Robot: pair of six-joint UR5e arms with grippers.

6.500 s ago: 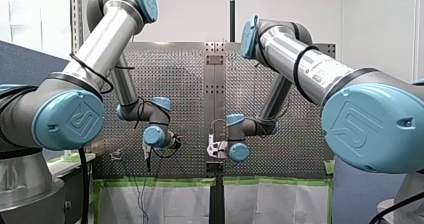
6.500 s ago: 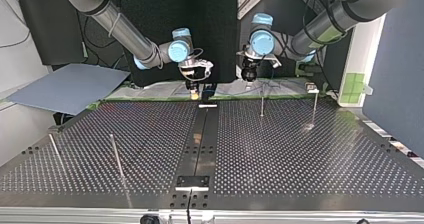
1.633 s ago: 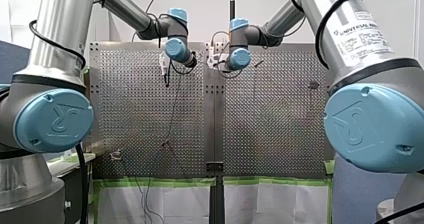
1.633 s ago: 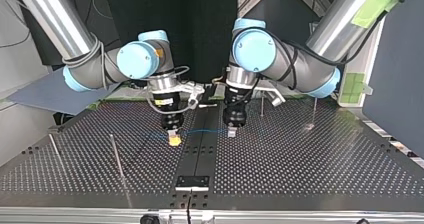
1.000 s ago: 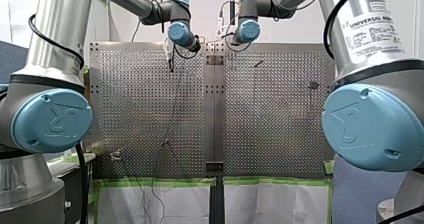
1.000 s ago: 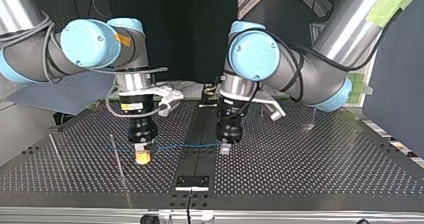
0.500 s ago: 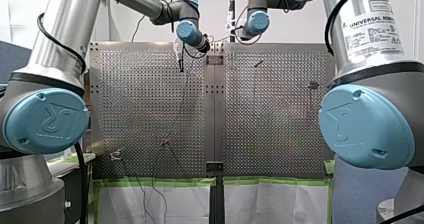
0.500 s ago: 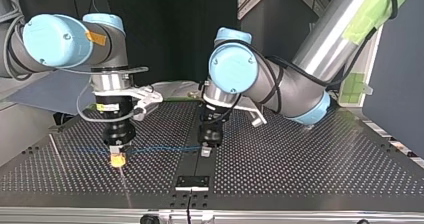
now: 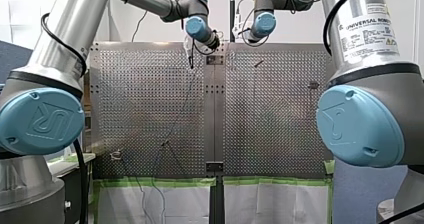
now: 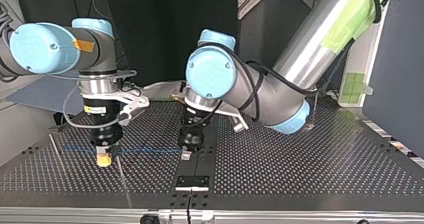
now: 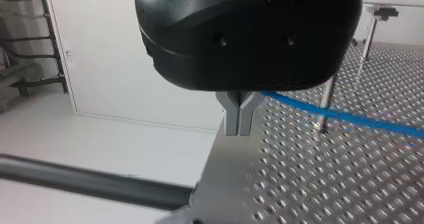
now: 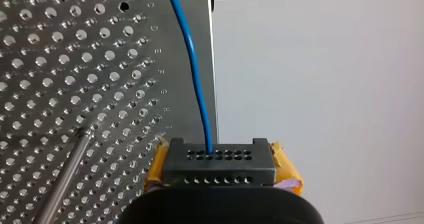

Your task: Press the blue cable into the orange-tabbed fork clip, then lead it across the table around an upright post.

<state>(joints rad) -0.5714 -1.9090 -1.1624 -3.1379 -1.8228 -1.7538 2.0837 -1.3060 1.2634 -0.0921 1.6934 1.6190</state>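
Observation:
The blue cable (image 10: 145, 150) is stretched level above the table between my two grippers. In the top view my right gripper (image 10: 103, 159), with yellow pads, is shut on the cable at the left. My left gripper (image 10: 186, 155) hangs over the centre strip. In the right wrist view the cable (image 12: 196, 74) leaves the shut yellow pads (image 12: 286, 170) and runs ahead. In the left wrist view the grey fingers (image 11: 238, 118) are pressed together, and the cable (image 11: 350, 118) leads away from their base past a post (image 11: 326, 103). The cable (image 9: 175, 119) trails back to a small clip (image 9: 116, 155).
Two thin upright posts (image 10: 56, 151) (image 10: 122, 173) stand at the top view's left, the nearer one just beside my right gripper. Another post (image 10: 314, 104) stands far right behind my left arm. A black bracket (image 10: 192, 182) sits on the centre strip by the near edge.
Both arms have moved towards the top view's left and nearer its camera, carrying the taut cable. My right gripper has passed the nearer thin post.

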